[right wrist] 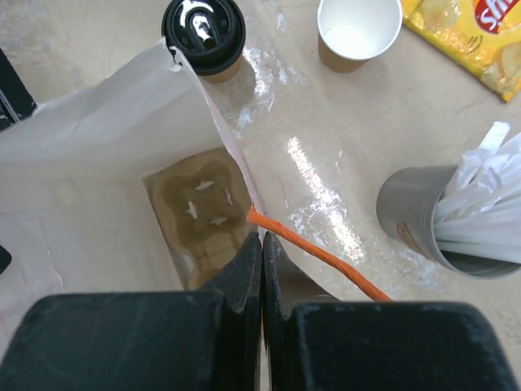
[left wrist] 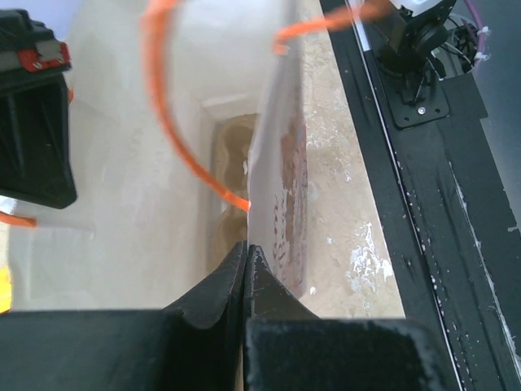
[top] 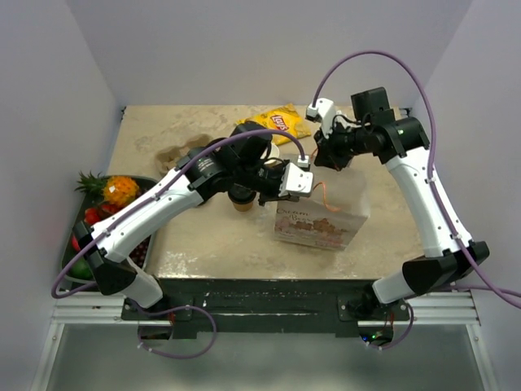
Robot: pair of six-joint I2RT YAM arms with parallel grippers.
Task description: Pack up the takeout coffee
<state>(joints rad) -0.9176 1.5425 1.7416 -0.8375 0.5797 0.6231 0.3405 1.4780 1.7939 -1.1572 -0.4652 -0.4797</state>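
- My left pincer (left wrist: 247,248) is pressed together on the rim of the paper bag (top: 319,221). My right pincer (right wrist: 260,240) is clamped on a different stretch of that rim, beside an orange handle (right wrist: 317,257).
- The lidded coffee cup (right wrist: 203,34) stands upright on the surface (right wrist: 309,122), at the upper left of the right wrist frame, just outside the bag wall.
- In the top frame the cup sits left of the bag, beneath my left arm. I judge the left arm nearer.
- A pulp carrier (right wrist: 199,216) lies on the bag floor. I expect the cup must clear the rim, then descend with its axis vertical.
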